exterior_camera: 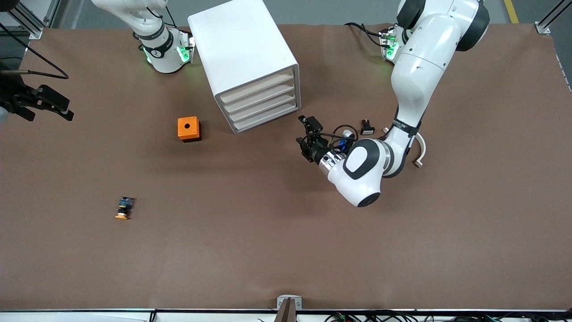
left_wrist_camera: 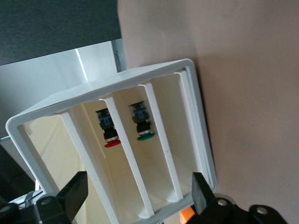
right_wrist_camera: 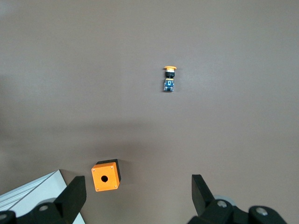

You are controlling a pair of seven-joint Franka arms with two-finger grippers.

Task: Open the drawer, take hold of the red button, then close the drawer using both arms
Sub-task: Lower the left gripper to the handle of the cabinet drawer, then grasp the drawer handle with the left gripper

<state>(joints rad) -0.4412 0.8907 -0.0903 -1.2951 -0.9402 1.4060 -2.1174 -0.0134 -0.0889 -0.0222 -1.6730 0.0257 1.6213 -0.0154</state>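
- Approaching the drawer unit [exterior_camera: 250, 62]: left gripper [exterior_camera: 308, 138] hovers just in front of the open compartments, fingers spread, empty.
- Button [left_wrist_camera: 108, 130], red cap, sits inside a compartment beside a green-capped one [left_wrist_camera: 142, 122].
- Next: likely reach into the compartment for the red button.
- Right gripper [right_wrist_camera: 135, 196] waits high over the table, fingers spread.

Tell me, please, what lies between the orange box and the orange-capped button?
Only bare brown table lies between the orange box and the orange-capped button; the front view and the right wrist view both show this.
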